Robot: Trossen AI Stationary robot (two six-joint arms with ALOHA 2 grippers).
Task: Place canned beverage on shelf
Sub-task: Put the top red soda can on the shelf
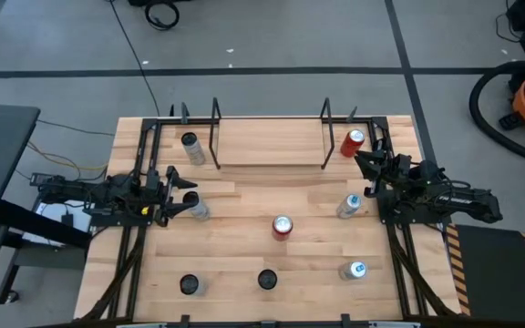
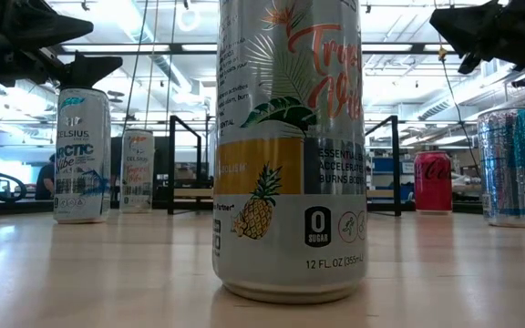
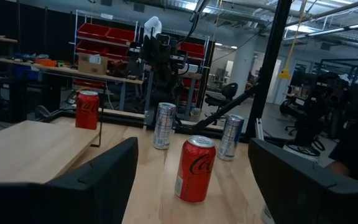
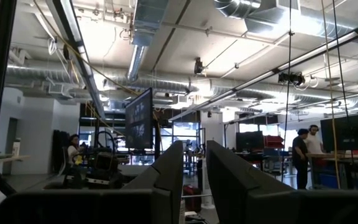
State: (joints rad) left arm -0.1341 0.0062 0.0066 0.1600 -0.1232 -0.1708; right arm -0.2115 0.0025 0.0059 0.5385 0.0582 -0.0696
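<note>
The shelf (image 1: 267,141), a light wood board between two thin black frames, stands at the table's far middle; it also shows in the low view (image 2: 185,164). A red can (image 1: 283,226) stands upright at the table's centre, and in the left wrist view (image 3: 194,168) it is ahead of the fingers. My left gripper (image 1: 182,193) is open and empty above the table's left side, beside a silver can (image 1: 196,208). My right gripper (image 1: 365,164) hovers at the right, near a red can (image 1: 354,141), empty, with a narrow gap between its fingers (image 4: 166,180).
More cans stand upright: a silver one (image 1: 190,146) left of the shelf, silver-blue ones at the right (image 1: 349,206) and near right (image 1: 354,270), and two near the front edge (image 1: 190,284) (image 1: 267,279). The pineapple-print can (image 2: 290,146) fills the low view. People stand in the room beyond.
</note>
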